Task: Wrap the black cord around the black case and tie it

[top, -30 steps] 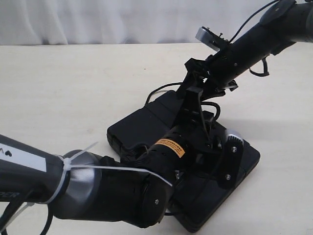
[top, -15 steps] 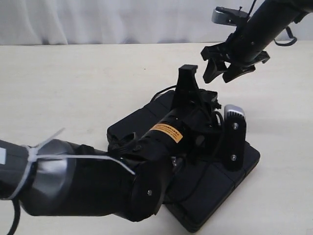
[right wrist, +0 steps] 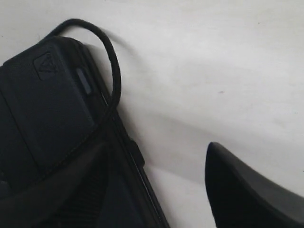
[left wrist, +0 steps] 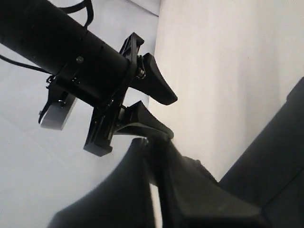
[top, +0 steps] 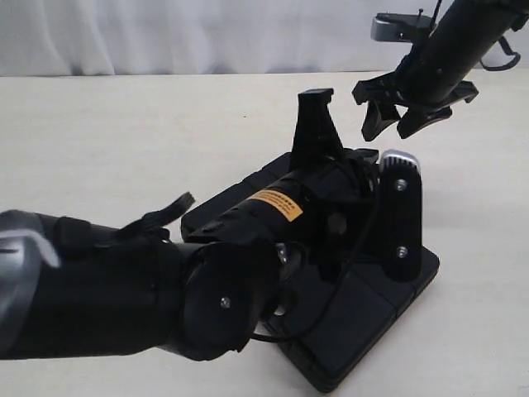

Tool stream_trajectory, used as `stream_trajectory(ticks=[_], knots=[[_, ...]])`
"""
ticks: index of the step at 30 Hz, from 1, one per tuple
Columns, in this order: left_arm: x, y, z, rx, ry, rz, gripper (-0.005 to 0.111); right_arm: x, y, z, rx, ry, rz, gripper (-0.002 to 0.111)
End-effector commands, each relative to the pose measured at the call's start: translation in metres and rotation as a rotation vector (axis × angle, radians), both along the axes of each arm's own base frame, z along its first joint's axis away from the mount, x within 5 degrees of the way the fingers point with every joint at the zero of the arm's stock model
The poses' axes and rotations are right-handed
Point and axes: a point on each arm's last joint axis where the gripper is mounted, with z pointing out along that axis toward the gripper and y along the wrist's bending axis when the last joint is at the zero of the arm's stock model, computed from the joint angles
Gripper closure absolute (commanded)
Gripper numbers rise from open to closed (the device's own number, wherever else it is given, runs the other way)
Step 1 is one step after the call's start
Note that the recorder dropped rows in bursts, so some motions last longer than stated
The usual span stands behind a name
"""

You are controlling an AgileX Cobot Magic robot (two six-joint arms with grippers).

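Black on black makes this hard to read, but the black case point(top: 364, 322) lies flat on the pale surface point(top: 124, 141). Its long axis seems to run on a diagonal from the far left toward the near right of the exterior view. The left arm stretches over the case, and the left gripper point(top: 316, 98) points out nearly level above the far half with its fingers pressed together. Whether a strand is pinched between them cannot be made out. The right gripper point(top: 390, 131) hangs in the air beyond and to the right of it, with its jaws spread wide and nothing between them. In the left wrist view the two are close but apart. The black cord point(right wrist: 115, 71) shows plainly only in the right wrist view. There it bulges out from a corner of the case in a rounded loop lying on the surface, then runs in along the case's edge and is lost in the dark. That loop lies below the right gripper, so the right arm looks better placed to go down for it, probably by taking the loop across the strand. The surface around the case is bare, with a white curtain point(top: 165, 33) behind. On the far right side there is plenty of room, while the left arm crowds the middle.
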Motion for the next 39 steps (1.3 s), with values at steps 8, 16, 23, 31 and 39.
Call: stream_trajectory(ticks=[8,16,23,31,39], knots=[[-0.006,0.015,0.045,-0.120,-0.038,0.004,0.107,-0.036,0.000,0.026,0.042,-0.004,0.032,0.051],[-0.013,0.031,0.081,-0.218,-0.062,-0.004,0.107,-0.051,0.012,0.016,0.175,0.030,0.120,0.051],[-0.017,0.034,0.084,-0.223,0.009,-0.032,0.107,-0.058,0.035,0.032,0.453,-0.050,0.337,0.051],[-0.018,0.034,0.085,-0.219,0.001,-0.038,0.107,-0.050,0.038,0.029,0.395,-0.229,0.341,0.051],[-0.018,0.034,0.084,-0.220,0.020,-0.036,0.107,-0.040,0.068,-0.006,0.215,-0.470,0.301,0.051]])
